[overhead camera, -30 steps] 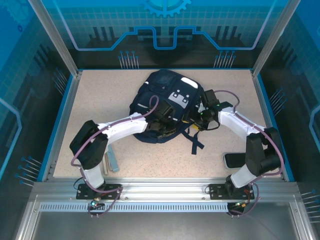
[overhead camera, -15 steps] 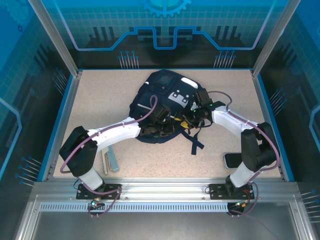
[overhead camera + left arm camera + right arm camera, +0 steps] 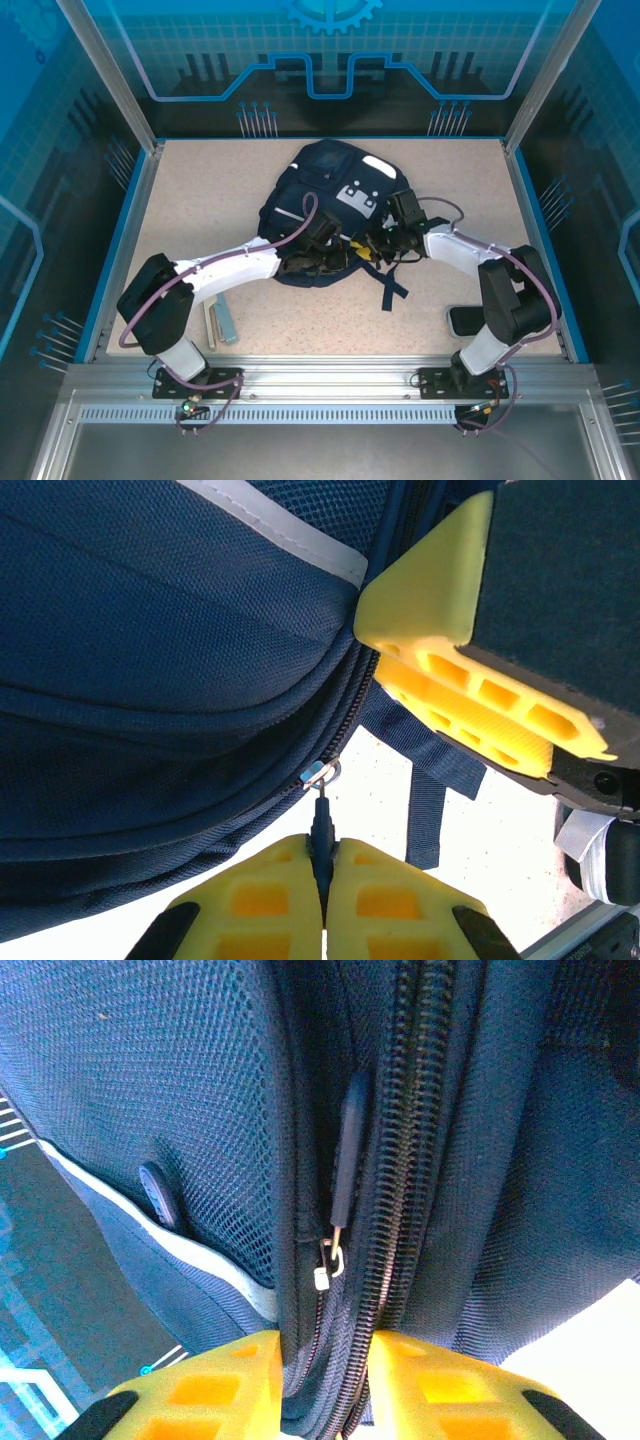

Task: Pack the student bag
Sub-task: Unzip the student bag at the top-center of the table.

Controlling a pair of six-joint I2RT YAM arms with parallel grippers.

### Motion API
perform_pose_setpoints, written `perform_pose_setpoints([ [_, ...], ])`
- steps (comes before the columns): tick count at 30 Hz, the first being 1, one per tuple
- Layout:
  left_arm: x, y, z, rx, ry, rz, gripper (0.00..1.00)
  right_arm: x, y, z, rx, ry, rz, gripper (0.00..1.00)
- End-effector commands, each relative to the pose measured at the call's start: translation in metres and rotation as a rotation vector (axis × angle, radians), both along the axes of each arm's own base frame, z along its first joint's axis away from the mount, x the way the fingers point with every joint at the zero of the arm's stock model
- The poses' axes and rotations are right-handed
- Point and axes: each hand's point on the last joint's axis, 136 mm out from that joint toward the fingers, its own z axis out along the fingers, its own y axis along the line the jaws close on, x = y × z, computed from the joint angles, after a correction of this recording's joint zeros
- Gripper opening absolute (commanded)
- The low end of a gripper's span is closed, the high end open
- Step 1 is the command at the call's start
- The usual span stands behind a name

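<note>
"Where's the student bag (image 3: pixel 318 215) sitting?"

"Lying on the bench (image 3: pixel 200 200), about the middle and a bit towards the far side, pale patch facing up. Both arms are bent in over its near edge."

"What's the left end effector (image 3: pixel 322 880) doing?"

"Its yellow fingers are pressed tight together on a small dark zip pull (image 3: pixel 320 825), which runs up to the metal slider on the bag's zip."

"And the right end effector (image 3: pixel 325 1370)?"

"It sits just beside the left one, closed around a fold of the bag, with the zip teeth running down between its two fingers. Just above them a loose tab (image 3: pixel 347 1150) lies against the mesh, untouched."

"Anything else out there?"

"A dark strap (image 3: pixel 390 285) trails off the bag towards the arms. A slim pale thing (image 3: pixel 222 322) lies by the left arm, well apart from the bag."
</note>
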Motion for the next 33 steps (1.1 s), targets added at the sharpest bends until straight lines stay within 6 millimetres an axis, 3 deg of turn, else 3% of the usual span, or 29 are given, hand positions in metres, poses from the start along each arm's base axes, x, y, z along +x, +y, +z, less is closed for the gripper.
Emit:
perform_pose_setpoints([
  [1,-0.002,-0.011,0.017,-0.035,-0.043,-0.045,0.00,-0.004,-0.011,0.000,-0.012,0.003,-0.054,0.30],
  [5,-0.002,-0.014,0.015,-0.034,-0.035,-0.048,0.00,-0.004,-0.012,0.008,0.000,-0.019,-0.047,0.40],
  [8,-0.002,-0.014,0.016,-0.034,-0.036,-0.049,0.00,-0.010,-0.012,-0.002,0.010,0.001,-0.045,0.42],
  [12,-0.002,-0.018,0.019,-0.048,-0.043,-0.063,0.00,-0.003,-0.003,0.004,0.051,-0.050,-0.015,0.57],
  [14,-0.002,-0.019,0.019,-0.047,-0.045,-0.072,0.00,0.000,0.002,0.008,0.061,-0.065,0.019,0.59],
  [18,-0.003,-0.020,0.019,-0.041,-0.045,-0.081,0.00,0.001,0.010,0.010,0.079,-0.093,0.055,0.57],
  [24,-0.001,-0.020,0.021,-0.046,-0.051,-0.076,0.00,0.005,0.006,0.013,0.061,-0.111,0.028,0.35],
  [28,-0.001,-0.021,0.022,-0.051,-0.053,-0.076,0.00,-0.002,-0.006,0.002,0.034,-0.065,-0.021,0.23],
  [33,-0.001,-0.022,0.023,-0.055,-0.054,-0.079,0.00,-0.003,-0.004,-0.005,0.044,-0.032,-0.023,0.34],
])
